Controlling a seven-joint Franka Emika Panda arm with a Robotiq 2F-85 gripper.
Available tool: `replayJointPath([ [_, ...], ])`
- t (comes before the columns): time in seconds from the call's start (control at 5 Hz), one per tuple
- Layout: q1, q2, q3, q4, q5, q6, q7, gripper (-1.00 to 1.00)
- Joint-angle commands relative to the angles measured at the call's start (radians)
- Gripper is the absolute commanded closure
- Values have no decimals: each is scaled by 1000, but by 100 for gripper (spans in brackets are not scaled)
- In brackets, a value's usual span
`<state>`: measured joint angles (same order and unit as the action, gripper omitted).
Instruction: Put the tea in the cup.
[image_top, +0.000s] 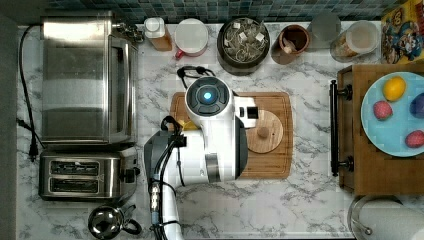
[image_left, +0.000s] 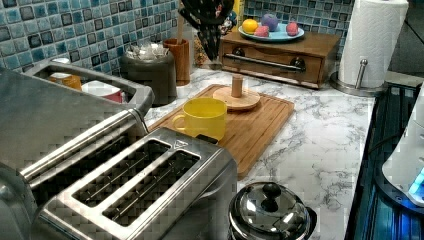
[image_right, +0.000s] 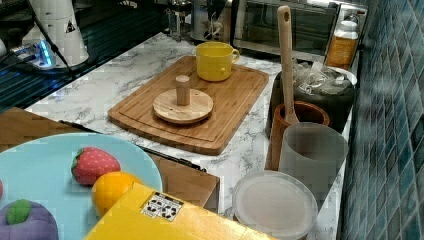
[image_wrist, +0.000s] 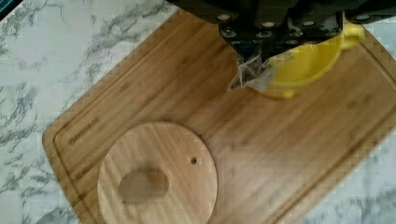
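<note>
Gripper (image_wrist: 261, 44) is pinching a tea bag (image_wrist: 252, 74), hanging it just beside the yellow cup (image_wrist: 306, 65), which is sitting near a corner of the cutting board (image_wrist: 261, 154); wooden lid (image_wrist: 159, 175) is lying near the opposite end.

Even bright indoor light, all views. Glare on toaster oven (image_top: 85, 75) top and kettle lid (image_left: 270, 212). Soft shadow under arm on cutting board (image_top: 272, 160). Wrist view soft, motion-blurred. Blocky compression artifacts throughout.
</note>
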<state>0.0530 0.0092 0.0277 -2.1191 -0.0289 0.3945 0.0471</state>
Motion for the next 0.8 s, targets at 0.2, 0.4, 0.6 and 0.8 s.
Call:
replayJointPath([
  [0.2,75,-82,15,-102,66,130,-83,100],
  [0.4,50,-53,39,-105,97,147,-104,100],
  [0.6,50,-37,37,-115,125,180,-129,100],
  [0.8,53,-14,41,-95,126,188,-128,100],
])
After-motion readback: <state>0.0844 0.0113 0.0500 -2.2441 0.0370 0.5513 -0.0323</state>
